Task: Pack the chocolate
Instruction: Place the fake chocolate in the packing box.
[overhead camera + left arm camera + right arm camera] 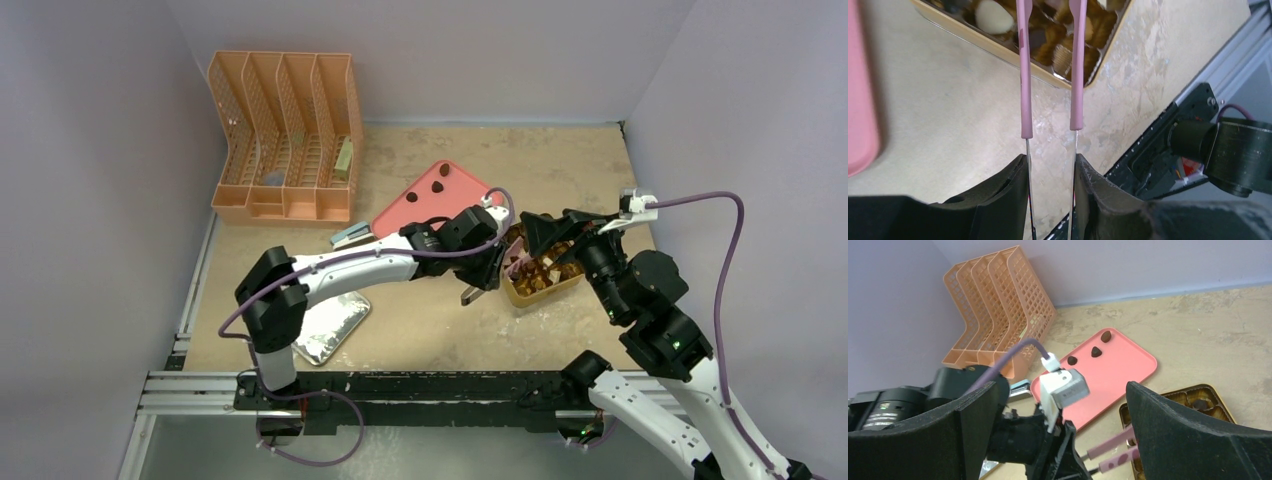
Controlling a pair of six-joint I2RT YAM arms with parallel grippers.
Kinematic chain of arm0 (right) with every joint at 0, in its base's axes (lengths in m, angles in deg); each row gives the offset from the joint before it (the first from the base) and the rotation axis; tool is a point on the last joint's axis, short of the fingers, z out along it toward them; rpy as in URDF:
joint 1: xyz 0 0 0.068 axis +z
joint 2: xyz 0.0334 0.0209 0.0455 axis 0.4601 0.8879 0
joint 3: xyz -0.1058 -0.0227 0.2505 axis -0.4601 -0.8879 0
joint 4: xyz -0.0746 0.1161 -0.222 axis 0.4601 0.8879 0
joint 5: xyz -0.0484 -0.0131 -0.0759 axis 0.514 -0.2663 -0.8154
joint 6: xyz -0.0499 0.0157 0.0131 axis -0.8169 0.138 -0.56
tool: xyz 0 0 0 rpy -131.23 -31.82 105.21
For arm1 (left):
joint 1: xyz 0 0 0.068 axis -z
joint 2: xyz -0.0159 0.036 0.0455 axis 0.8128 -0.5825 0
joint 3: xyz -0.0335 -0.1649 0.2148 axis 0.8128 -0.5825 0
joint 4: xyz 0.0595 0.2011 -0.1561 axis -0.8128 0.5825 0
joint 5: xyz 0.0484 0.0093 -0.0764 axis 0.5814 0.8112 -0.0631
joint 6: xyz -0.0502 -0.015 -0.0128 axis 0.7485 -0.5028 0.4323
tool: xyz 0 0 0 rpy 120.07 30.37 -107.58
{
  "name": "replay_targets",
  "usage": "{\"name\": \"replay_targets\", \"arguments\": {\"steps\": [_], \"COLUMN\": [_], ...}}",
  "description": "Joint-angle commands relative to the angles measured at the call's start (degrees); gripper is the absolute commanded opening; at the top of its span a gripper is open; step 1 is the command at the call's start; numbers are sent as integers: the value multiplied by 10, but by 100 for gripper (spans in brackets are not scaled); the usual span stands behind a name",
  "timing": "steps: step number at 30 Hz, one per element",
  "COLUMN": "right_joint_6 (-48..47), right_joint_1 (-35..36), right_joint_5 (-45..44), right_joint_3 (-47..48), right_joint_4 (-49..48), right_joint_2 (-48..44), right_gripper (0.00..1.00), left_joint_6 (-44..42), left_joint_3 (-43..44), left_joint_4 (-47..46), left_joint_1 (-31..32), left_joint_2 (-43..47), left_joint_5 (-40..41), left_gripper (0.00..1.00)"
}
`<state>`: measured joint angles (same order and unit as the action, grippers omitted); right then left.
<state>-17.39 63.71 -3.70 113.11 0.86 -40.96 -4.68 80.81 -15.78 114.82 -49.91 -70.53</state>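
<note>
My left hand (pixel 1050 167) is grasping the tweezers (pixel 1024 75), one metal leg against each finger. Their pink tips, held apart, reach over the gold box (pixel 998 50) on the surface (pixel 948 125). Most chocolate (pixel 994 19) sits in the box compartments. Three pieces (pixel 1095 351) lie on the pink tray (pixel 1128 365). My right hand (pixel 1062 390) is released, fingers spread wide, empty, beside the box.

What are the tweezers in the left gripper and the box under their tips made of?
Tweezers: thin bare metal blades, shiny grey, with matte pink sleeves, likely rubber or plastic. Box: glossy gold, thin rim; probably plastic or foil-coated card, can't tell.
</note>
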Motion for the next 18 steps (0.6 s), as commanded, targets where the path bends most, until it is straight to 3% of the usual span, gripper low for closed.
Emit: {"name": "replay_targets", "arguments": {"steps": [1,9,18], "right_joint_6": [-2,-1,2], "right_joint_1": [-1,-1,-1], "right_joint_5": [5,10,26], "right_joint_3": [8,0,-6], "right_joint_4": [-31,-33,-40], "right_joint_2": [-10,-12,-6], "right_gripper": [99,99,99], "left_joint_6": [4,-1,-29], "left_joint_3": [27,30,49], "left_joint_4": [-5,22,25], "left_joint_1": [-2,-48,-160], "left_joint_2": [69,89,47], "left_joint_5": [116,233,246], "left_gripper": [34,34,35]}}
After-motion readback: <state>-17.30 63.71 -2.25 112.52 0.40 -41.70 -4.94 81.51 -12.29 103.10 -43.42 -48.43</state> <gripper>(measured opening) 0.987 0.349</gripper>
